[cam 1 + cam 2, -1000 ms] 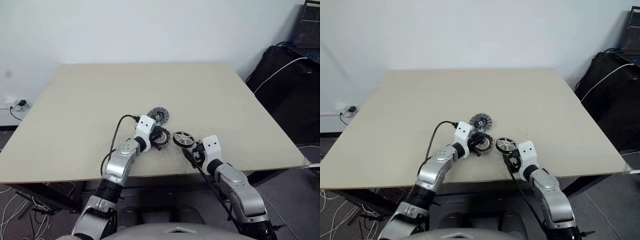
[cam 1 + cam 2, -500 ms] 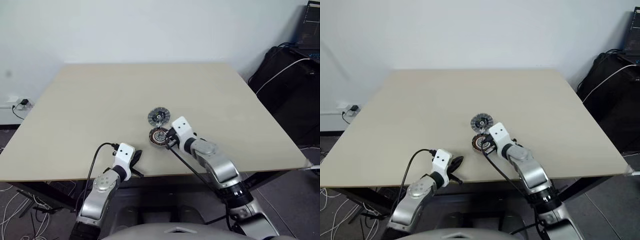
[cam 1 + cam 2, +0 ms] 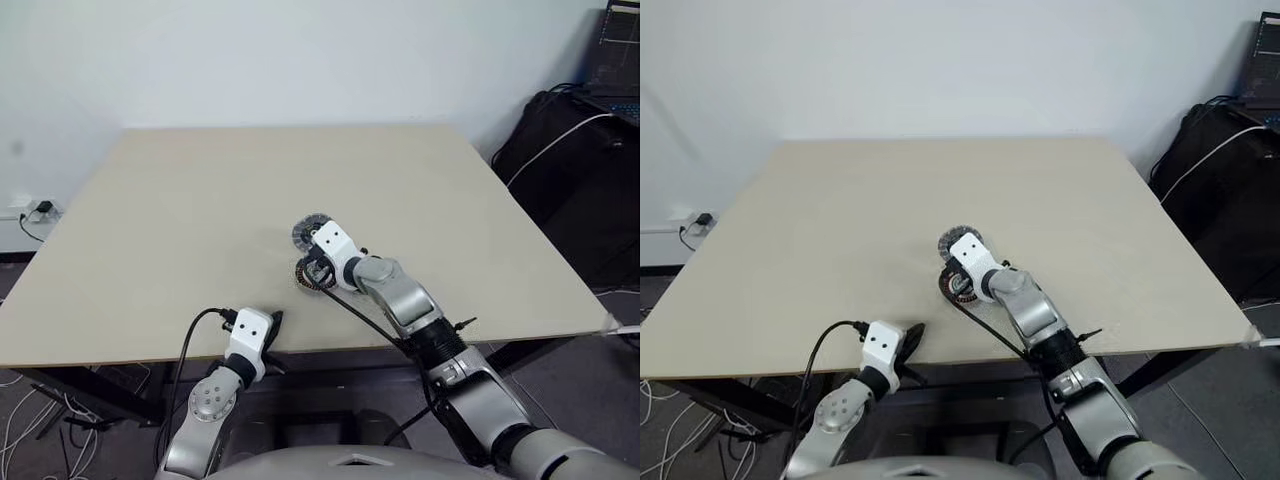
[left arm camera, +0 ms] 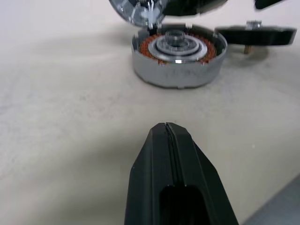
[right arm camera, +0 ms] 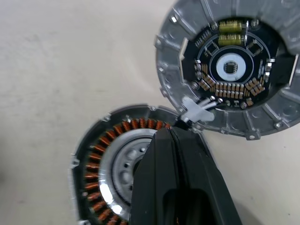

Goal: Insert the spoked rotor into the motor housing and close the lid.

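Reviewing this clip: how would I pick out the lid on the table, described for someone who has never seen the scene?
Start at the beige table and find the two small round parts near the middle of its near half, by the right gripper. The lid is the one farther from the robot. Unlike the motor housing with its copper-orange ring, it is grey and ribbed, with a dark circuit-filled centre.

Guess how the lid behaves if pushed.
Likely stiff: the lid looks like ribbed cast metal. It would probably tip rather than roll, since it seems to lean tilted against the motor housing. The small components exposed on its upward face look fragile, so push at the rim.
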